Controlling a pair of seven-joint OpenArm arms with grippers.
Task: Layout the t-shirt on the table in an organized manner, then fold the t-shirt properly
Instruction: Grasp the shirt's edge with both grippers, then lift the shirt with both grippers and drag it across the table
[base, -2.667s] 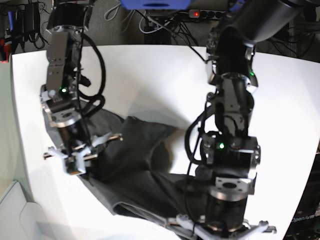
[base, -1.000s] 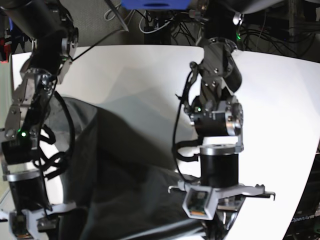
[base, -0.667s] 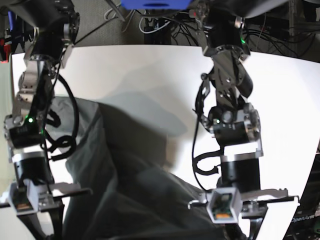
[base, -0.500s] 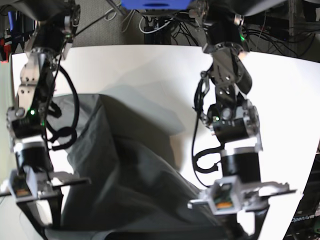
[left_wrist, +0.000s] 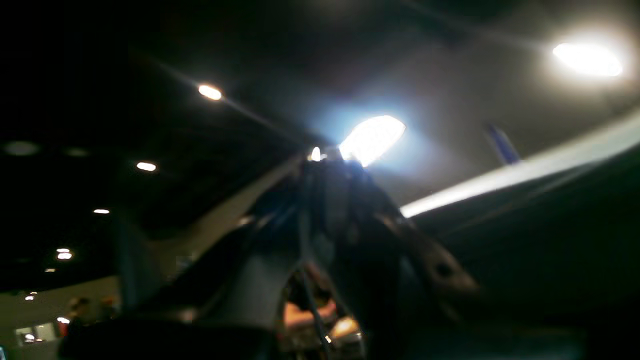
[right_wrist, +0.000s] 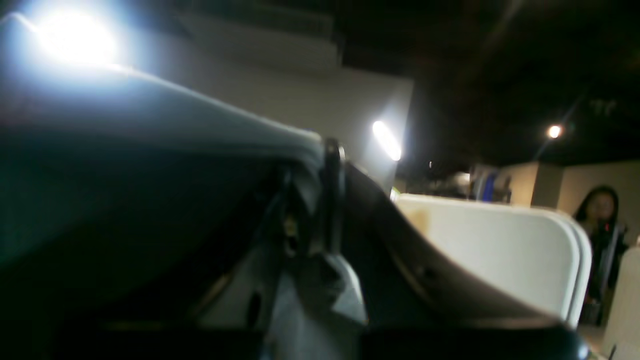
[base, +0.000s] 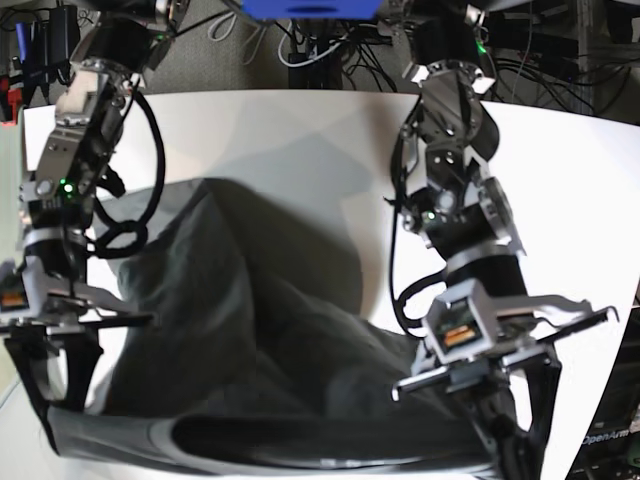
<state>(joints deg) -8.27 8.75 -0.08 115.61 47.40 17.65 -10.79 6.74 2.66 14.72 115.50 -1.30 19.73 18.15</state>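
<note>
Both wrist views are dark and blurry to me. I can't make out the tip of the left gripper (left_wrist: 320, 165) against the bright lamp. In the base view, the t-shirt (base: 250, 350) ends just above the bottom edge, and the right gripper (base: 45, 400) runs off the lower left.

So both arms have the t-shirt (base: 250, 340) lifted up off the table (base: 300, 150), stretched out between them near the bottom of the view. Right pincer (base: 45, 400) is pinched tight on one corner, left pincer (base: 500, 420) is clamped on the other. The dark cloth hangs in a big sagging sheet, its far end trailing on the white top.
</note>
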